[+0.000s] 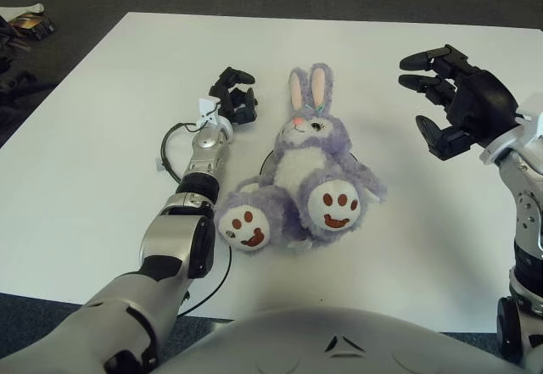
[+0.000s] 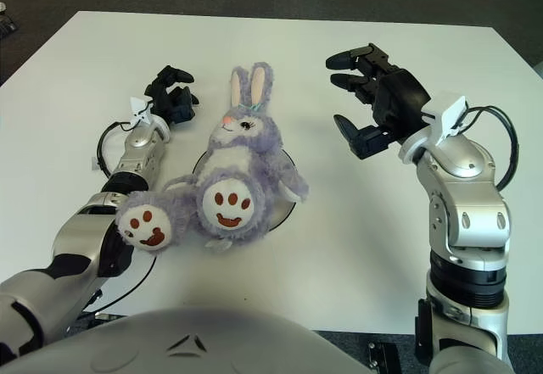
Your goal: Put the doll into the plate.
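Note:
A purple plush bunny doll (image 1: 314, 162) with white belly and brown paw pads lies on its back in the middle of the white table, ears pointing away from me. It lies on a round plate, mostly hidden beneath it; only a dark rim arc (image 2: 291, 207) shows beside its body. My left hand (image 1: 233, 94) shows just left of the doll's head, fingers curled, holding nothing and apart from the doll. My right hand (image 2: 344, 94) is raised to the right of the doll, fingers spread, empty.
The white table (image 1: 85, 179) extends widely to the left and right of the doll. A black cable (image 1: 170, 149) loops beside my left forearm. Dark objects (image 1: 25, 26) lie on the floor beyond the table's far left corner.

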`<action>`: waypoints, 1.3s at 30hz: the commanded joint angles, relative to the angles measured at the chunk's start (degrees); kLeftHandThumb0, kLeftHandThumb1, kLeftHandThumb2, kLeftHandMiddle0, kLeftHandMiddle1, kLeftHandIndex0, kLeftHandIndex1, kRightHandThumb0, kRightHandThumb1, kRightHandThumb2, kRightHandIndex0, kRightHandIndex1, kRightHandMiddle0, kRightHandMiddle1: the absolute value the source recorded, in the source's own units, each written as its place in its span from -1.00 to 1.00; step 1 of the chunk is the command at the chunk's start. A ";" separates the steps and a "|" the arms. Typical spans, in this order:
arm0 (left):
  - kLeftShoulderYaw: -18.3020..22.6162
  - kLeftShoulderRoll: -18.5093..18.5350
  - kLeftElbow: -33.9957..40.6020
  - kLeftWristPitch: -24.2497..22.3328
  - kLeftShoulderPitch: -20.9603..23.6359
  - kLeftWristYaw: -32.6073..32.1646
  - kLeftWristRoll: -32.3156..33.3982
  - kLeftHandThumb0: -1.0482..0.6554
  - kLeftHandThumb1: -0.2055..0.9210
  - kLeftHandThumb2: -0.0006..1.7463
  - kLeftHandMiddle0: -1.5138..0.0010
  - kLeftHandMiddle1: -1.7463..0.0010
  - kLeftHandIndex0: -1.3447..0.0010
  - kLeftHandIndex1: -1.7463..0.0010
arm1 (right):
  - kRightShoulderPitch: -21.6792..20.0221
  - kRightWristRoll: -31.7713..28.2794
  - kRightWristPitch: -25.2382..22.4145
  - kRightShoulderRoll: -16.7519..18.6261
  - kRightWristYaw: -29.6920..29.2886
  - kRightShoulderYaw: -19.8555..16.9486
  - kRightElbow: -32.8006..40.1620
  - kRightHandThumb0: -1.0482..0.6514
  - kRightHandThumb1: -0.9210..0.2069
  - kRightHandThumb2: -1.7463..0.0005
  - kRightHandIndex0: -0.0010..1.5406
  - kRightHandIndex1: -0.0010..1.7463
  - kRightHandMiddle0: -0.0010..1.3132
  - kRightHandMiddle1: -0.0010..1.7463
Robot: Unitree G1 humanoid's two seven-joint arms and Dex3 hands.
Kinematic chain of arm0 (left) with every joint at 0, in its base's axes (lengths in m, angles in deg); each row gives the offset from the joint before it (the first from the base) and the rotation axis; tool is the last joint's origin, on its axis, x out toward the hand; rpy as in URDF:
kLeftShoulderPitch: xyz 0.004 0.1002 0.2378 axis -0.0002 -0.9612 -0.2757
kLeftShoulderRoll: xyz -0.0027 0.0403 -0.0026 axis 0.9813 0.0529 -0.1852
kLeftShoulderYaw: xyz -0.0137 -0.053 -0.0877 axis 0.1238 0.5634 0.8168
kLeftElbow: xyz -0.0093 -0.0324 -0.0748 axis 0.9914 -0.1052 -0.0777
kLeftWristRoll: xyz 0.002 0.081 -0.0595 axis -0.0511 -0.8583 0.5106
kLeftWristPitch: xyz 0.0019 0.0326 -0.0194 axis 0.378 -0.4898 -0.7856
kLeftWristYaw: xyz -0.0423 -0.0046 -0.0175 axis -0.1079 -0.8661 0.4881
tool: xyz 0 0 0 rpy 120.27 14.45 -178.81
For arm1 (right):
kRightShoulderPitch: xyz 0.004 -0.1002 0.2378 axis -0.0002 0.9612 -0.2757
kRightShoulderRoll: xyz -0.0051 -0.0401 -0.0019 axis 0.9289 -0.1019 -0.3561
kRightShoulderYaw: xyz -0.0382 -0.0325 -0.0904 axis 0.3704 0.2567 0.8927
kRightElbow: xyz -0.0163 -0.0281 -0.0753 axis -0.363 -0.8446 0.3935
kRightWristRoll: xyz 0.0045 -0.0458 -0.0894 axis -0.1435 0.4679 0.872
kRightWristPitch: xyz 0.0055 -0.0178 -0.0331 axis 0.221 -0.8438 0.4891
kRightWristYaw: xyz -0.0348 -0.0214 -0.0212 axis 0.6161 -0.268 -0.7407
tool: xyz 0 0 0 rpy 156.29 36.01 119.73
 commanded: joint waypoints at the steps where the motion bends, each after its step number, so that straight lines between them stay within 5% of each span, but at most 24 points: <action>1: 0.17 -0.21 1.06 -0.15 -1.82 1.13 0.71 0.21 -0.13 0.44 0.14 -1.00 0.10 -0.62 | -0.41 0.98 3.37 1.99 -2.64 -1.30 -3.61 0.24 0.59 -0.64 -0.96 -0.07 -0.90 0.46; 11: -0.16 -0.65 4.25 -0.56 -3.35 0.63 0.75 0.21 -0.14 0.44 0.14 -1.00 0.06 -0.59 | 1.84 4.01 8.06 11.67 -13.13 0.98 -5.35 -0.09 0.19 -0.38 -0.79 0.43 -0.74 0.62; 12: -0.20 -0.70 4.56 -0.58 -3.51 0.48 0.68 0.21 -0.14 0.44 0.14 -1.00 0.07 -0.59 | 1.89 5.32 8.19 12.50 -14.83 1.48 -5.81 -0.12 -0.21 -0.11 -0.85 0.53 -0.72 0.76; 14: -0.24 -0.77 5.00 -0.63 -3.74 0.34 0.62 0.21 -0.14 0.44 0.14 -1.00 0.07 -0.59 | 1.88 7.17 8.29 13.59 -17.17 2.13 -6.42 -0.15 -0.53 0.14 -0.80 0.56 -0.59 0.80; 19: -0.55 -0.93 5.98 -0.27 -4.39 0.43 0.38 0.21 -0.13 0.44 0.15 -1.00 0.08 -0.60 | 1.80 9.73 7.04 15.33 -20.35 3.13 -6.44 -0.18 -0.83 0.36 -0.70 0.62 -0.54 0.88; 23: -0.85 -1.09 6.71 -0.39 -4.81 0.03 -0.04 0.22 -0.13 0.44 0.15 -1.00 0.09 -0.62 | 1.71 11.01 7.08 16.49 -22.01 3.80 -9.05 0.12 -0.76 0.24 -0.61 0.79 -0.65 0.92; 27: -1.20 -1.25 7.60 -0.78 -5.27 -0.24 -0.42 0.22 -0.12 0.44 0.15 -1.00 0.11 -0.63 | 0.31 11.15 10.77 16.37 -22.07 2.99 -17.85 0.20 -0.66 0.10 -0.58 0.90 -0.72 0.97; 32: -2.18 -1.62 10.42 -1.88 -6.59 -0.55 -1.20 0.22 -0.07 0.48 0.29 -1.00 0.24 -0.88 | -1.42 10.47 13.26 16.70 -22.07 2.25 -25.33 0.22 -0.57 0.03 -0.51 0.86 -0.68 1.00; 39: -3.04 -1.86 14.12 -4.55 -8.08 0.48 -0.80 0.22 -0.05 0.50 0.35 -1.00 0.28 -0.99 | -2.98 9.72 14.61 17.77 -22.40 1.88 -30.83 0.23 -0.53 0.04 -0.41 0.73 -0.63 1.00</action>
